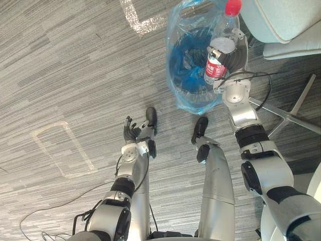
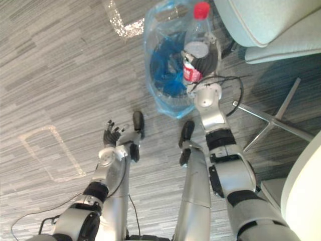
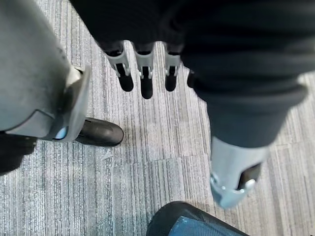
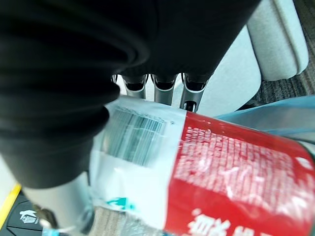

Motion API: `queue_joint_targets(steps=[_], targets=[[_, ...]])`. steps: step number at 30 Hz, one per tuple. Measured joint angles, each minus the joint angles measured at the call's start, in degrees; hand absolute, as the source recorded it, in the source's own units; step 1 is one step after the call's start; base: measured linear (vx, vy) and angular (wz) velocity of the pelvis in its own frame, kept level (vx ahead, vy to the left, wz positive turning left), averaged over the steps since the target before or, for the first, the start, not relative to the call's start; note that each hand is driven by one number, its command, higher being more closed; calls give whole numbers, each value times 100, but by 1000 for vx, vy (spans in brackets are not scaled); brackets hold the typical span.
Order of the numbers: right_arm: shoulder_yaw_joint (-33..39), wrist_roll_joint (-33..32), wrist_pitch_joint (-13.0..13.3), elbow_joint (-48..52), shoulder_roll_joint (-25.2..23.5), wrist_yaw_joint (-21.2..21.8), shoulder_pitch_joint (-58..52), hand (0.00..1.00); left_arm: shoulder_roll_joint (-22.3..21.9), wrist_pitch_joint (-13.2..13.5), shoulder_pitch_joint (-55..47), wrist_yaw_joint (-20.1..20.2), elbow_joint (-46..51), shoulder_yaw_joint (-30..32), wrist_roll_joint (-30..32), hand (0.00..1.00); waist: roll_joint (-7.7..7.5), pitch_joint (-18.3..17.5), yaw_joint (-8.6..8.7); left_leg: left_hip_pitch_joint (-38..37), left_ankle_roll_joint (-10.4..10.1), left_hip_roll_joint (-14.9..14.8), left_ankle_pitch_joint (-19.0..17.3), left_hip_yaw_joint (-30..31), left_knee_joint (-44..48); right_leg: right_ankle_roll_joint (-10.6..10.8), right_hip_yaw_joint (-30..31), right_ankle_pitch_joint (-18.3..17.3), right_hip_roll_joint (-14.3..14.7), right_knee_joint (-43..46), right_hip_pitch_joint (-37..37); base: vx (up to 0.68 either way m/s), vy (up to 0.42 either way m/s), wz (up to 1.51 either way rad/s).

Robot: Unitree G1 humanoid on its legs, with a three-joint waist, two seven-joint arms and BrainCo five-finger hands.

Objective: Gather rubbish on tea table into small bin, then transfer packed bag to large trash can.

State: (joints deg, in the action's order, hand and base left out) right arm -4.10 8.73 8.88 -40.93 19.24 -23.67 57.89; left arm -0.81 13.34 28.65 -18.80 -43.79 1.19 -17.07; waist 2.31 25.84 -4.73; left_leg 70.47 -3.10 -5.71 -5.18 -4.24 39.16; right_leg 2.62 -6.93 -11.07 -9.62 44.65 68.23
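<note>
My right hand (image 1: 233,59) is opening around a clear plastic bottle (image 1: 222,41) with a red cap and a red label. It holds the bottle upright over the small bin lined with a blue plastic bag (image 1: 184,68). In the right wrist view the bottle's label (image 4: 221,167) lies across the palm, and the fingers (image 4: 165,81) curl behind it. The bag's mouth gapes open with its film bunched around the rim. My left hand (image 1: 131,133) hangs low on the left above the carpet, its fingers (image 3: 143,64) straight and holding nothing.
A pale upholstered seat (image 1: 286,20) stands just behind and right of the bin. A chair's metal star base (image 1: 288,113) spreads on the floor at the right. White tape marks (image 1: 65,150) lie on the grey carpet. A white rounded edge (image 2: 303,191) shows at the lower right.
</note>
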Motion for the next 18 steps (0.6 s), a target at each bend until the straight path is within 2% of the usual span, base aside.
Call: queue_joint_targets(steps=[4,9,18], targets=[[-111,2,3,152,-8,-29,-40,0,4,-1,-4,1,34,-8,3,0,-2,1,2,18,0,-31,0,-2,5,-18,-2,12,28,-13,1,-10,7,-2],[-593,61,37,1212,-11,-125,-404,0,57,-5,-19,1,52,-7,16,0,-8,4,30,6,-3,-80,2,-12,5,-26,-3,20,72,-22,2,-6,5,-3],[-1084,1407,126,2186,218,-38,-1208,0,277,-19,-39,12,103,-57,127,0,-185,105,116,-59,-2,-225,0,-128,38,-95,77,123,200,-110,-30,-15,8,-11]])
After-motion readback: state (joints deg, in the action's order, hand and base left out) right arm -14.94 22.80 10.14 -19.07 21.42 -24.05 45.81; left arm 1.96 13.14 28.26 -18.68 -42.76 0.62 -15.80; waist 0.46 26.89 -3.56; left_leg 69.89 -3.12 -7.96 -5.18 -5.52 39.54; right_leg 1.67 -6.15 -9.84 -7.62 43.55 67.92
